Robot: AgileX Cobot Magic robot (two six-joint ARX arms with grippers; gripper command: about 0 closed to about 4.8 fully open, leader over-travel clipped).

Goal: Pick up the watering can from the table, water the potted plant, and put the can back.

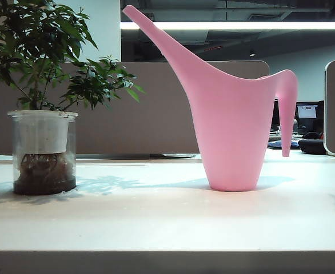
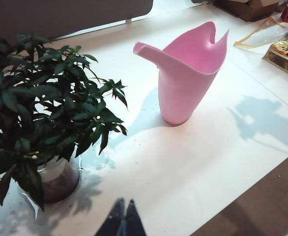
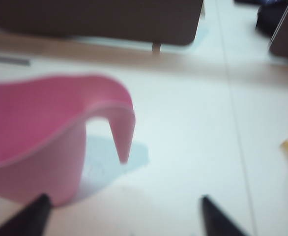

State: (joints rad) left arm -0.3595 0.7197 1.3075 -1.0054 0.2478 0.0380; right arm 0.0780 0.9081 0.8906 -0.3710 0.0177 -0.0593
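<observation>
Standing on the table: the watering can (image 1: 231, 131) is upright on the off-white table (image 1: 167, 222), right of the middle in the exterior view, and nothing grips it.
Can's shape: its long spout rises up and away toward the plant's side, and its thin handle curves down on the far side from the plant.
Potted plant: the potted plant (image 1: 43, 103) stands on the same tabletop, well apart from the can, at the left of the exterior view; dark soil and roots show through its clear pot.
Left gripper: the left gripper (image 2: 123, 219) hangs high above the table, well short of the plant's pot, its two dark fingertips pressed together with no gap and nothing between them; the can sits well beyond it.
Right gripper: the right gripper (image 3: 122, 214) hovers near the can's handle side, its fingers (image 3: 33, 211) spread wide and empty; both fingertips are high above the table, well away from the can's base.
Backdrop: grey-beige partition panels (image 1: 173, 108) stand behind the table.
</observation>
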